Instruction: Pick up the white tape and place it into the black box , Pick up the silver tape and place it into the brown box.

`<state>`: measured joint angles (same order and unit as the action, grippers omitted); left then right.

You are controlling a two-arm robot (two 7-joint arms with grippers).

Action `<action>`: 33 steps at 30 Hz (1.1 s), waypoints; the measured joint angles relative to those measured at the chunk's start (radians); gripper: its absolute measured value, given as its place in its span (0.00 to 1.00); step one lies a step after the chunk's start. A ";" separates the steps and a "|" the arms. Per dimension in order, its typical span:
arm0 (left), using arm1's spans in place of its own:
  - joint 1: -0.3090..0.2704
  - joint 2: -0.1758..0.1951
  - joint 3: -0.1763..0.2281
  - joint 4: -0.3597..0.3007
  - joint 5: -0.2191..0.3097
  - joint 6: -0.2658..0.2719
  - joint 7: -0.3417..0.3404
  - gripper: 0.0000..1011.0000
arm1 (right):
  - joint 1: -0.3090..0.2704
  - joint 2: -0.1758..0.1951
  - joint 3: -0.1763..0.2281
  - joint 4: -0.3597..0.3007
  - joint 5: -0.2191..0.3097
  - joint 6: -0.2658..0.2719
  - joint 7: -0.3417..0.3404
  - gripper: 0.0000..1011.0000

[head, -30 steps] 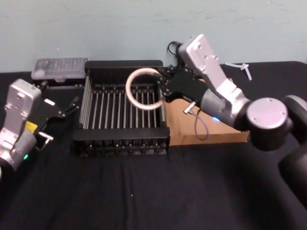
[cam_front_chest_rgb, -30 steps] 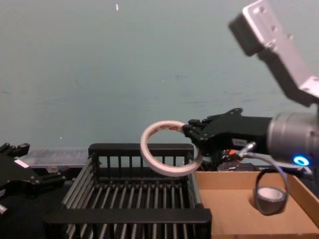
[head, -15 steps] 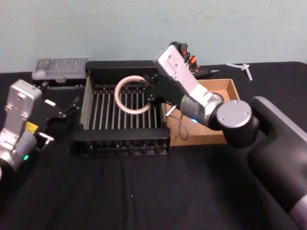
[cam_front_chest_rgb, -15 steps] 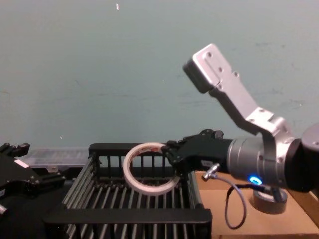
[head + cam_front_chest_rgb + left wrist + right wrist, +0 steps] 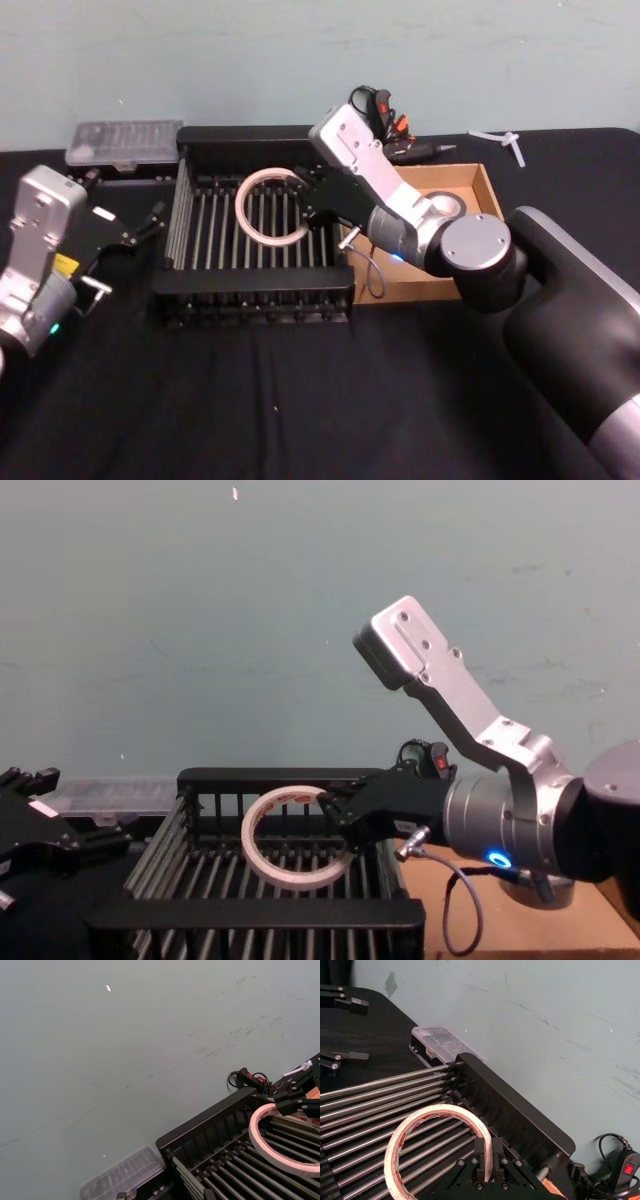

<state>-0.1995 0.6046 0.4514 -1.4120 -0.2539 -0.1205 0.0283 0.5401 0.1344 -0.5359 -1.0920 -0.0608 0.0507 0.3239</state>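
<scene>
One gripper, the right gripper (image 5: 306, 205), pinches the white tape (image 5: 268, 206) at its 3 o'clock edge, tilted inside the black box (image 5: 250, 292).

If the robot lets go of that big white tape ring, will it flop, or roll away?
Probably neither. The white tape keeps its round shape while the right gripper pinches just one edge, so it looks stiff and light. It is tilted inside the black box, so it would likely drop flat on the bars, and the walls should stop any rolling.
</scene>
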 joint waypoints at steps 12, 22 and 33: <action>0.000 0.000 0.000 0.000 0.000 0.000 0.000 0.99 | 0.000 0.002 0.000 -0.004 0.002 0.001 0.001 0.27; 0.000 0.000 0.000 0.000 0.000 0.000 0.000 0.99 | -0.001 0.003 0.000 -0.005 0.003 0.001 0.001 0.58; 0.000 0.000 0.000 0.000 0.000 0.000 0.000 0.99 | -0.001 0.003 0.000 -0.006 0.004 0.002 0.001 0.90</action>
<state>-0.1995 0.6047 0.4514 -1.4120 -0.2539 -0.1205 0.0283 0.5388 0.1371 -0.5360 -1.0976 -0.0563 0.0524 0.3246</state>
